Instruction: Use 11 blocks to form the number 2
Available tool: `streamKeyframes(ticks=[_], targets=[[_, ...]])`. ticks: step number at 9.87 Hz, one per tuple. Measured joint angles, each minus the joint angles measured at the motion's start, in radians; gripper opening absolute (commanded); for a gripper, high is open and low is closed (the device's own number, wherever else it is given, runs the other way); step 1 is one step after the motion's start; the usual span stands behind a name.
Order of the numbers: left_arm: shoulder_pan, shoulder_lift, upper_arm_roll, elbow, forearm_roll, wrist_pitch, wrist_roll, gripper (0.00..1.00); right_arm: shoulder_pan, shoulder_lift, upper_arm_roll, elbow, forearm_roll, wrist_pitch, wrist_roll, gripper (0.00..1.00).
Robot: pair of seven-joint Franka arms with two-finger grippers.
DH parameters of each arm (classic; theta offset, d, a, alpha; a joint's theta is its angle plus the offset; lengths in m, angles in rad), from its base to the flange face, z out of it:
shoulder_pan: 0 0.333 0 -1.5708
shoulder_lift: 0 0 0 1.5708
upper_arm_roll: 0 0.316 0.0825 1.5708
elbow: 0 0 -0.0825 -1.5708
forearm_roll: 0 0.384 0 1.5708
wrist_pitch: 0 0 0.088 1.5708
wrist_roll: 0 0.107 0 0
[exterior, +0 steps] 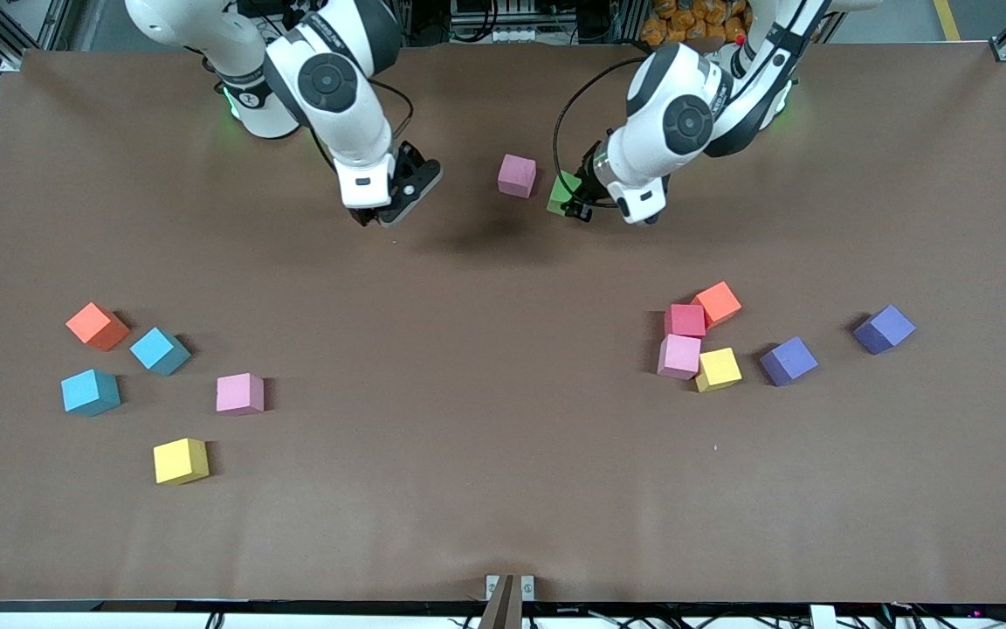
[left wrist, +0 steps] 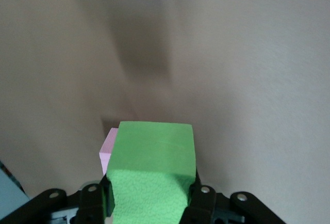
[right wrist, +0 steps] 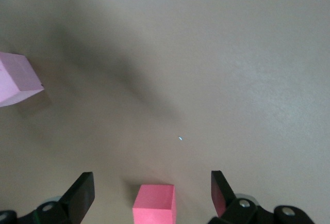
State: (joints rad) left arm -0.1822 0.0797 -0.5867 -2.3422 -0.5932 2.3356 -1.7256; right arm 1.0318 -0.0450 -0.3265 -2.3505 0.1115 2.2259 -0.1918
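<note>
My left gripper (exterior: 573,208) is shut on a green block (exterior: 562,192), right beside a pink block (exterior: 517,175) that lies on the table near the robots' bases. In the left wrist view the green block (left wrist: 152,177) fills the space between the fingers of the left gripper (left wrist: 149,190), and the pink block (left wrist: 108,149) peeks out past it. My right gripper (exterior: 381,214) stands open toward the right arm's end from that pink block. In the right wrist view a red-pink block (right wrist: 153,203) lies between the spread fingers of the right gripper (right wrist: 150,180). No number 2 shows.
Toward the right arm's end lie orange (exterior: 97,326), two light blue (exterior: 160,350) (exterior: 90,391), pink (exterior: 240,393) and yellow (exterior: 181,460) blocks. Toward the left arm's end, orange (exterior: 718,303), red (exterior: 685,320), pink (exterior: 679,355) and yellow (exterior: 719,369) blocks cluster, with two purple blocks (exterior: 788,360) (exterior: 884,328) beside them.
</note>
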Motion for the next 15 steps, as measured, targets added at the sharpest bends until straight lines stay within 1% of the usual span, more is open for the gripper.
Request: streamKeyframes(ticks=[2, 5, 8, 10, 12, 15], targets=[[-0.018, 0.008, -0.001, -0.036, -0.021, 0.022, -0.042, 0.0, -0.002, -0.004, 0.007, -0.076, -0.017, 0.088, -0.042, 1.0], [-0.083, 0.063, -0.003, -0.08, -0.058, 0.151, -0.047, 0.0, -0.006, -0.023, 0.011, -0.194, -0.018, 0.187, -0.075, 1.0], [-0.1, 0.099, -0.003, -0.081, -0.158, 0.201, -0.053, 0.0, -0.006, -0.074, 0.019, -0.268, -0.022, 0.194, -0.08, 1.0], [-0.116, 0.115, -0.003, -0.085, -0.171, 0.234, -0.054, 0.0, -0.006, -0.088, 0.02, -0.3, -0.026, 0.195, -0.081, 1.0], [-0.139, 0.148, -0.003, -0.101, -0.172, 0.294, -0.055, 0.0, -0.006, -0.091, 0.02, -0.311, -0.028, 0.195, -0.082, 1.0], [-0.145, 0.162, -0.008, -0.126, -0.172, 0.312, -0.055, 0.0, -0.006, -0.091, 0.02, -0.322, -0.029, 0.194, -0.082, 1.0]])
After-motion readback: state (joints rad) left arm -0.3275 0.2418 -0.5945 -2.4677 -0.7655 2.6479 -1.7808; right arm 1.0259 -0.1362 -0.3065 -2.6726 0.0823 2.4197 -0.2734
